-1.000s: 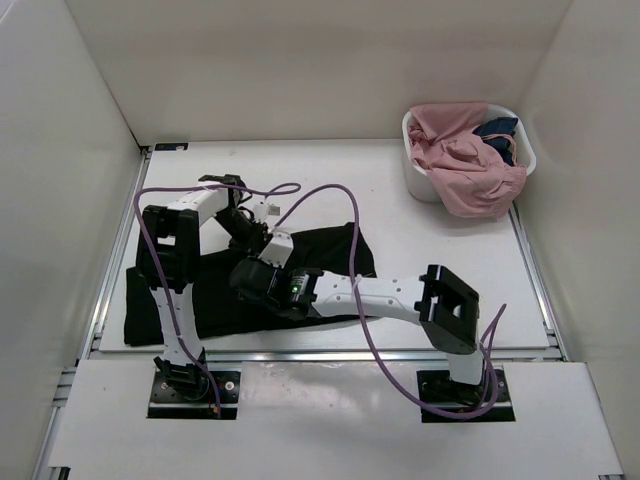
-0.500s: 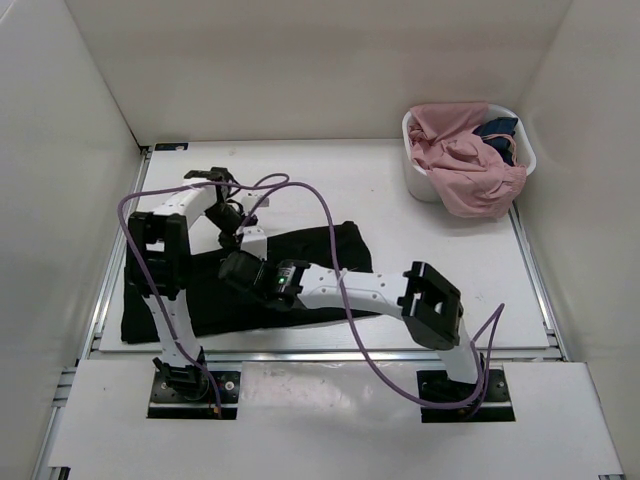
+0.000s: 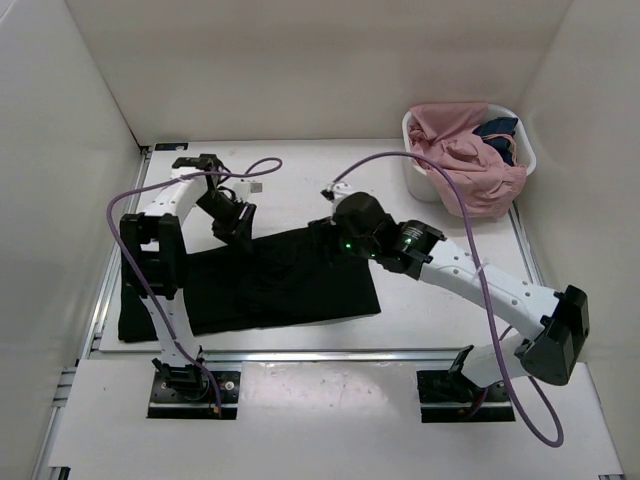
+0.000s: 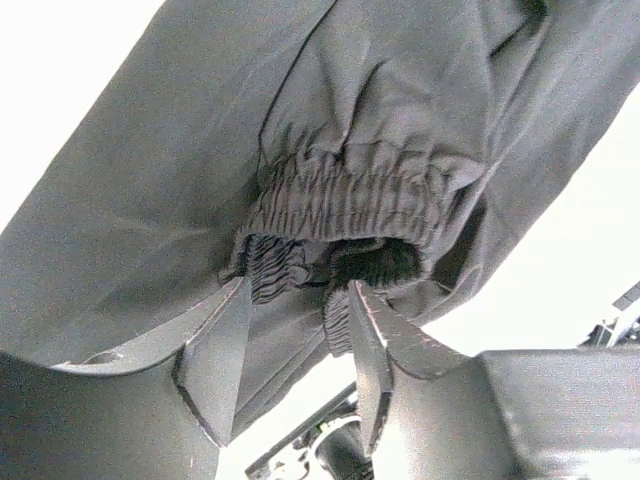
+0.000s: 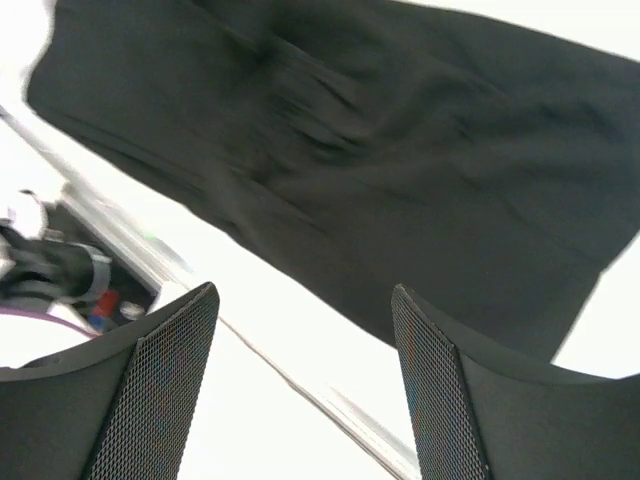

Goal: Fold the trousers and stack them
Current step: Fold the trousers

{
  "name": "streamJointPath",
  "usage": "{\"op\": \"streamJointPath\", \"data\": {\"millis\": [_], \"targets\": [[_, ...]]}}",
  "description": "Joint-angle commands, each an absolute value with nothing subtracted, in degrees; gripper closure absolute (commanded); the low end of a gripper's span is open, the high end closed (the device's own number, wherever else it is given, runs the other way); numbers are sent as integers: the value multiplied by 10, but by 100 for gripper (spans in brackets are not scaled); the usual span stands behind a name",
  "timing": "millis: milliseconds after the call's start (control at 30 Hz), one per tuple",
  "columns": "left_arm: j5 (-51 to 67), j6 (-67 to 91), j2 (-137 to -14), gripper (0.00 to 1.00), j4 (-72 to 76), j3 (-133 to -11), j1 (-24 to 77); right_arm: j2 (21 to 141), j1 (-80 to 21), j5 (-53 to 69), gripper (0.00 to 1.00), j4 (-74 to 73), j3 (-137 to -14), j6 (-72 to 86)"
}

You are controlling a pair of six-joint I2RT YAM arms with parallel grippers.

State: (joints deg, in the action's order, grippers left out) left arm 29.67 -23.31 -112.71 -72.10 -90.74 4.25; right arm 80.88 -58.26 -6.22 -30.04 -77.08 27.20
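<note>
While left tool point(image 4: 298, 290) releases trousers point(image 4: 350, 120), right tool point(image 5: 303, 292) hovers

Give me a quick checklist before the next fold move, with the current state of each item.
1. Left gripper opening and empty: ok.
2. Right gripper open and empty: ok.
3. Trousers lying flat: not ok, creased mid-cloth.
4. Right arm's purple cable free of the basket: cannot tell.
5. Pink garment apart from trousers: ok.
</note>
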Motion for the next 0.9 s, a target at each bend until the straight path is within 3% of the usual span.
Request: {"op": "streamJointPath", "data": {"millis": [0, 167, 200, 333, 400, 567, 633, 700, 733, 833, 867], "targets": [[340, -259, -1103, 42, -748, -944, 43, 786, -533, 0, 25, -332, -709, 243], [359, -325, -1089, 10, -754, -993, 67, 755, -418, 49, 25, -314, -626, 230], [368, -337, -1089, 0, -754, -993, 75, 750, -397, 57, 24, -302, -610, 230], [318, -361, -1083, 0, -716, -952, 123, 787, -279, 124, 24, -258, -542, 230], [277, -351, -1099, 0, -674, -920, 123, 818, -254, 167, 24, -221, -521, 230], [308, -350, -1111, 0, -631, -900, 128, 895, -232, 210, 24, -183, -521, 204], [321, -350, -1128, 22, -631, -895, 128, 916, -232, 232, 25, -177, -526, 199], [321, -338, -1140, 58, -631, -902, 128, 946, -232, 248, 25, -177, -533, 199], [321, -338, -1147, 85, -631, -907, 128, 967, -232, 253, 25, -177, -533, 199], [321, -324, -1147, 86, -631, -907, 128, 1005, -232, 253, 30, -187, -533, 199], [321, -324, -1147, 86, -631, -914, 128, 1014, -232, 253, 37, -187, -533, 199]]}}
